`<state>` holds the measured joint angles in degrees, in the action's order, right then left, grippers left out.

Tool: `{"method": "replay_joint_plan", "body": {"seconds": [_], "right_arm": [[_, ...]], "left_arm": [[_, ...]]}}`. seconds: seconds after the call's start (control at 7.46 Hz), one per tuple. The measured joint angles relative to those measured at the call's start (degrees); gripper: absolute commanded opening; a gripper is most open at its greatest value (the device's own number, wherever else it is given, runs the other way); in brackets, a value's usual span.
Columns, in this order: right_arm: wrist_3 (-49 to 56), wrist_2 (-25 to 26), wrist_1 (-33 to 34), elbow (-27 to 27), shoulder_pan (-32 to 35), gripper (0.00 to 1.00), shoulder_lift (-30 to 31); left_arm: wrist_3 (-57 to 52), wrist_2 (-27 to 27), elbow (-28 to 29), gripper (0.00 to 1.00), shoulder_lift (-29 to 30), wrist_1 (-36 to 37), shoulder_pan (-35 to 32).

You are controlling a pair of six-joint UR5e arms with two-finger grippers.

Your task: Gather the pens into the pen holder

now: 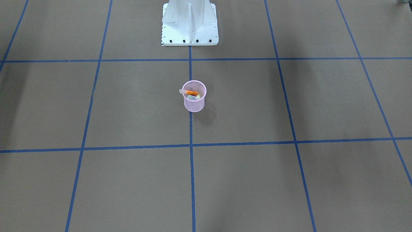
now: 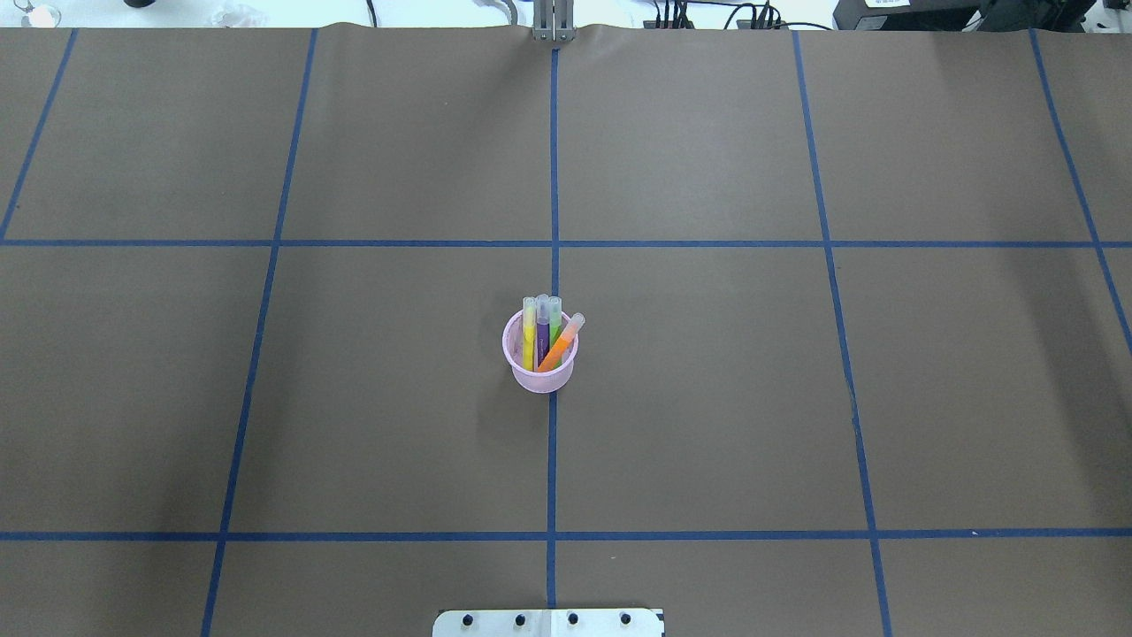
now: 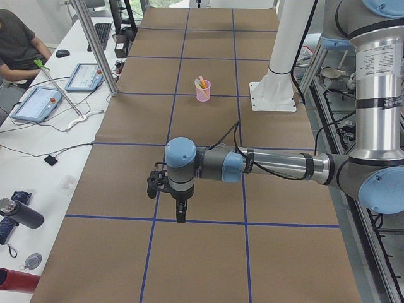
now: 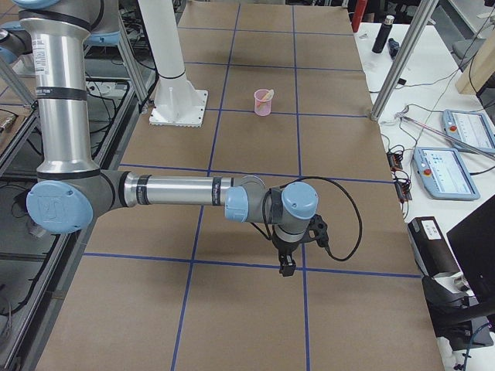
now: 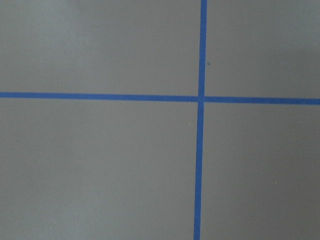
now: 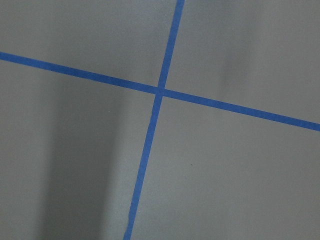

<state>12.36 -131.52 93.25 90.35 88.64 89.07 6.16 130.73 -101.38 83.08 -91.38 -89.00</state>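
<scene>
a robotics lab: a long table (image 2: 707,398) covered in brown paper and gridded with blue tape (image 2: 554,177), a white robot pedestal (image 1: 190,22) bolted on, teach pendants (image 3: 38,104) on a white side bench (image 3: 38,183) by an aluminium frame post (image 3: 95,47), a person (image 3: 16,44) seated there

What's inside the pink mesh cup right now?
The small pink wire-mesh cup holds four slim pens: yellow pen, purple pen and green pen side by side, orange pen leaning across. Their lower ends are hidden.
</scene>
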Motion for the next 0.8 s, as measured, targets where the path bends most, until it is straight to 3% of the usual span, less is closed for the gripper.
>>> {"method": "replay_joint_plan", "body": {"seconds": [0.8], "right_arm": [[-0.1, 1.8, 0.8, 1.7, 0.3, 1.00, 0.2]], "left_arm": [[0.3, 0.1, 0.1, 1.00, -0.4, -2.8, 2.3]]}}
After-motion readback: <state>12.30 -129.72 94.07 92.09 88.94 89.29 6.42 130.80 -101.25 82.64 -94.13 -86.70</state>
